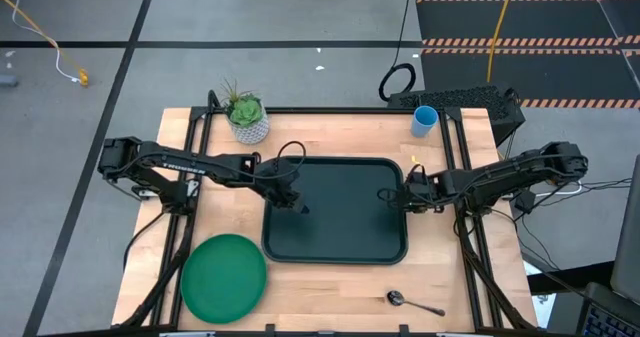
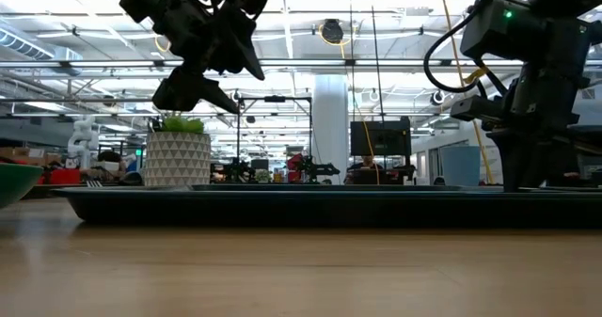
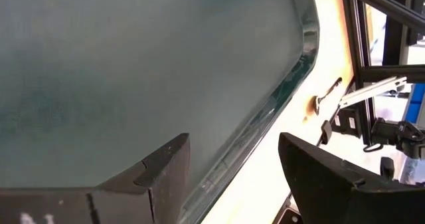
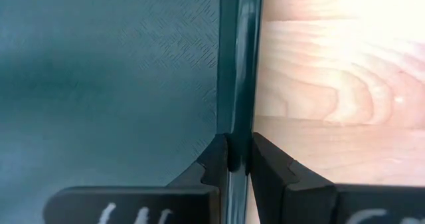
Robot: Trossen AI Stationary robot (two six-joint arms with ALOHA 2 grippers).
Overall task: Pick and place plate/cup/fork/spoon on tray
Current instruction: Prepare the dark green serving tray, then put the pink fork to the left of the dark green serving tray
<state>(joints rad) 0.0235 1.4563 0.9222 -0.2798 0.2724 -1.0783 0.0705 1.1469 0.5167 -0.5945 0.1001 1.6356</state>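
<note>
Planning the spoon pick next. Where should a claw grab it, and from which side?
Grip the spoon across its thin handle, descending from straight above. It lies flat on the table near the front edge, so only the narrow handle fits between fingers. The right claw, now shut on the tray rim, is nearer.

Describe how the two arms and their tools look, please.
Both arms are dark, jointed, with black cables looping along them. The left arm bears white lettering. The left tool has black wedge-shaped fingers; the right tool has white marks on its black body.
</note>
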